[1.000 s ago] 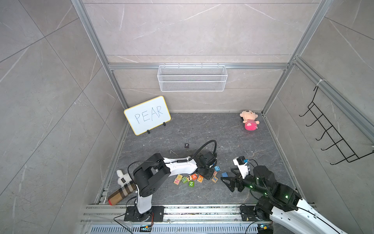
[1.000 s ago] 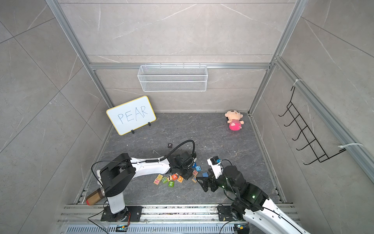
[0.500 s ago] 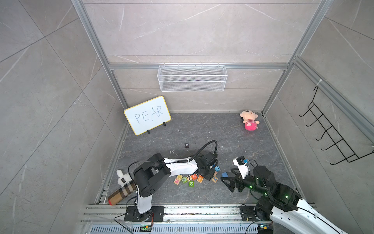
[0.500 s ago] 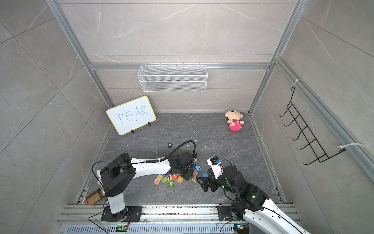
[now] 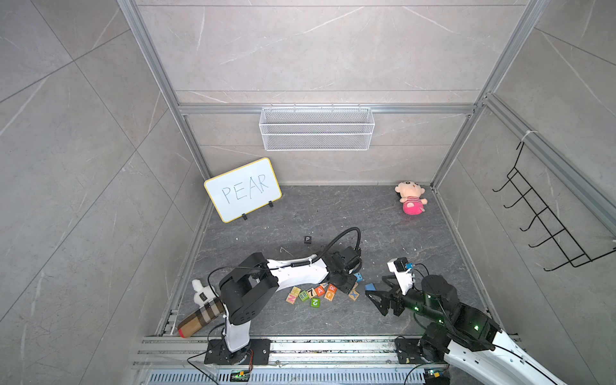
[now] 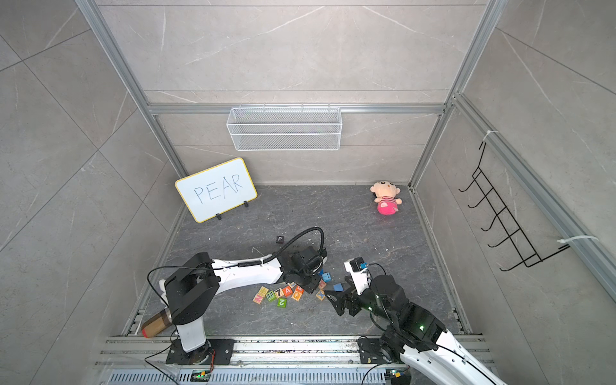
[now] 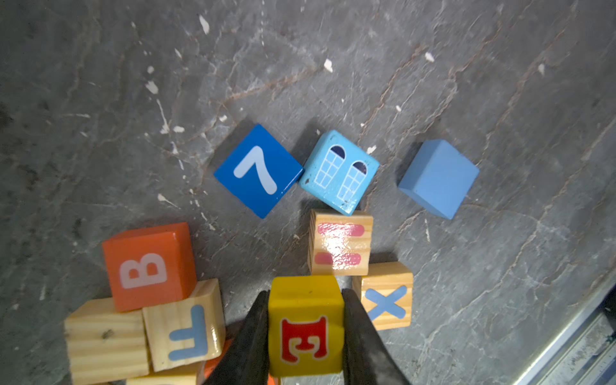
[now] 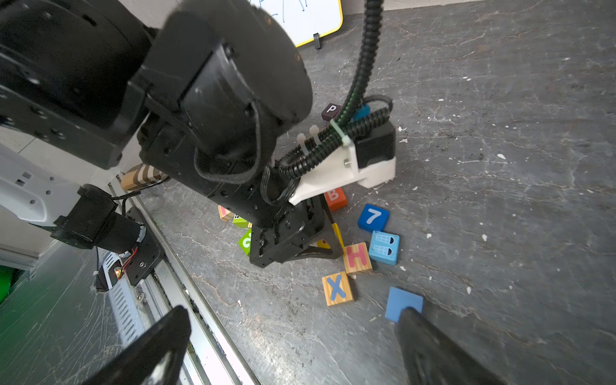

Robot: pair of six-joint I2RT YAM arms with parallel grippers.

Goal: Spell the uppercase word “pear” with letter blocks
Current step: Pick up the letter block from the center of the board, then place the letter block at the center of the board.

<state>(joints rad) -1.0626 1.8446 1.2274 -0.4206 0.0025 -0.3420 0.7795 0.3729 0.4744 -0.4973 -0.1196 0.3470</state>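
Fig. My workplace: a robot test cell in a lab. Aluminium frame bars hold grey tiled wall panels; my arms' base plates sit on a metal rail edging the slate-grey floor. A wire basket hangs on the back wall and a whiteboard stands below.

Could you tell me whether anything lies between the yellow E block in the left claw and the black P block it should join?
The orange B block sits roughly between the E block and the P block; lifting should clear it.
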